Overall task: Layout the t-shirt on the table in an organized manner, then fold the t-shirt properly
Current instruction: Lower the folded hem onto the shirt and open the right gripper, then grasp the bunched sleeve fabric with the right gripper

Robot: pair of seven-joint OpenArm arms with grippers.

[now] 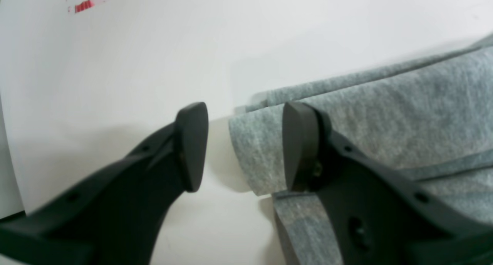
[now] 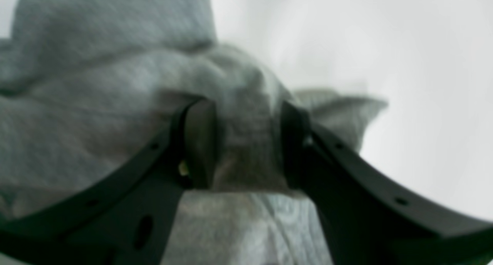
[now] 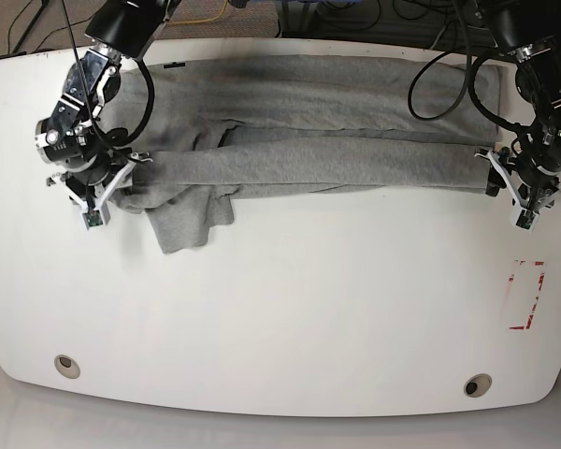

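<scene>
The grey t-shirt [image 3: 309, 159] lies stretched across the far part of the white table [image 3: 309, 309], folded lengthwise into a long band, with a loose flap hanging toward the front at its left end. My right gripper [image 3: 112, 187] is at that left end. In the right wrist view a bunch of the t-shirt [image 2: 96, 103] fills the gap of the right gripper [image 2: 246, 145], touching both pads. My left gripper [image 3: 510, 192] is at the band's right end. Its fingers stand open [image 1: 246, 147], with the t-shirt's rolled edge [image 1: 404, 114] against the right pad only.
A red-lined rectangular mark [image 3: 526, 295] sits on the table near its right edge, also seen in the left wrist view [image 1: 96, 1]. Two round grommet holes [image 3: 66, 365] [image 3: 477, 384] lie near the front edge. Black cables [image 3: 449, 65] loop over the shirt's far right corner.
</scene>
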